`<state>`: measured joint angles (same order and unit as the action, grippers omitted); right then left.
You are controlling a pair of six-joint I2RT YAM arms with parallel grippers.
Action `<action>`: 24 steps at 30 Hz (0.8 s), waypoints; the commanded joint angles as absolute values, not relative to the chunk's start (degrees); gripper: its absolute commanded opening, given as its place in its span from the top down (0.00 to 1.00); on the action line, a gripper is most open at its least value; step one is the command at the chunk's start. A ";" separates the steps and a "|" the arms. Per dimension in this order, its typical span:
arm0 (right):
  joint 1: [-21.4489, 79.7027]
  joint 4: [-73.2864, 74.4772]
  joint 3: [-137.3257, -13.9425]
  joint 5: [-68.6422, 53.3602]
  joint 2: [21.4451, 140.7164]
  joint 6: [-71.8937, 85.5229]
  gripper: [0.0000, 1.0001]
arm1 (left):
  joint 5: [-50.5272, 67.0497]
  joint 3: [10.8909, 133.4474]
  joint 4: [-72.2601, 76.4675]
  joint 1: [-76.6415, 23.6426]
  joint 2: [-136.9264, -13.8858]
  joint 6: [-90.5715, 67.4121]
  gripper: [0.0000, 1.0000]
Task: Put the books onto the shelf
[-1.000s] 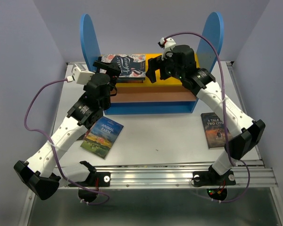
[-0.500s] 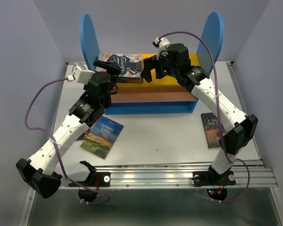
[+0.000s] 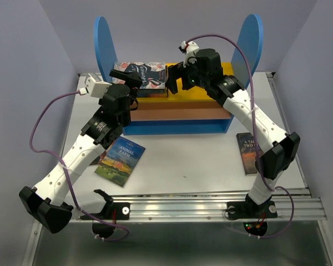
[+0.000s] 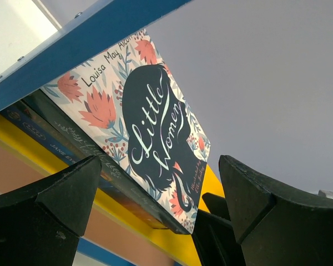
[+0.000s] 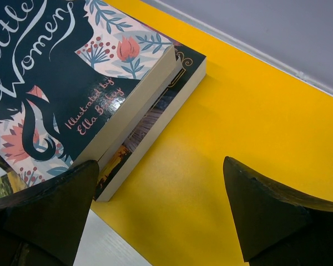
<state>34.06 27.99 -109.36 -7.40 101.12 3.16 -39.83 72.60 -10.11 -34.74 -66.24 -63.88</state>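
Observation:
The shelf [image 3: 104, 41] stands at the back with blue side panels and a yellow top board [image 3: 225, 71]. A stack of books lies flat on that board, topped by Little Women [image 3: 145, 73] [image 4: 150, 111] [image 5: 50, 83]. A darker book [image 5: 155, 108] sticks out beneath it. My left gripper [image 3: 129, 80] [image 4: 160, 166] is open at the stack's front left edge. My right gripper [image 3: 175, 82] [image 5: 160, 166] is open over the yellow board [image 5: 244, 122], just right of the stack. Animal Farm [image 3: 121, 160] and A Tale of Two Cities [image 3: 247, 152] lie on the table.
The shelf's light brown lower board [image 3: 177, 113] and blue base [image 3: 177, 128] face the arms. The left blue panel [image 4: 72, 41] runs close above the left wrist camera. Purple cables [image 3: 44, 119] loop beside both arms. A metal rail [image 3: 200, 209] spans the near table edge.
My right gripper has slid left along the yellow board towards the stack. The stack has shifted slightly left, towards the left panel. The left gripper has hardly moved.

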 commanded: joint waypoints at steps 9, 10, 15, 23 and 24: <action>34.54 23.20 -112.77 -9.76 101.69 3.43 0.00 | -40.17 72.16 -8.09 -34.28 -65.30 -62.40 0.01; 34.54 23.29 -112.59 -9.76 101.52 3.43 0.00 | -40.17 72.16 -8.17 -34.19 -65.30 -62.32 0.01; 34.54 23.20 -110.75 0.07 98.97 5.18 0.00 | -36.05 72.86 -9.23 -34.19 -63.90 -58.99 0.01; 34.54 23.29 -92.66 23.28 83.60 16.34 0.00 | -19.69 64.27 -19.30 -34.28 -55.29 -49.93 0.01; 34.54 23.20 -90.29 23.29 81.41 17.04 0.00 | -19.86 63.29 -21.68 -34.19 -54.15 -50.01 0.01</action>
<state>34.30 25.91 -96.12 13.26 90.08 11.77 -25.32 67.40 -13.47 -34.37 -57.65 -54.72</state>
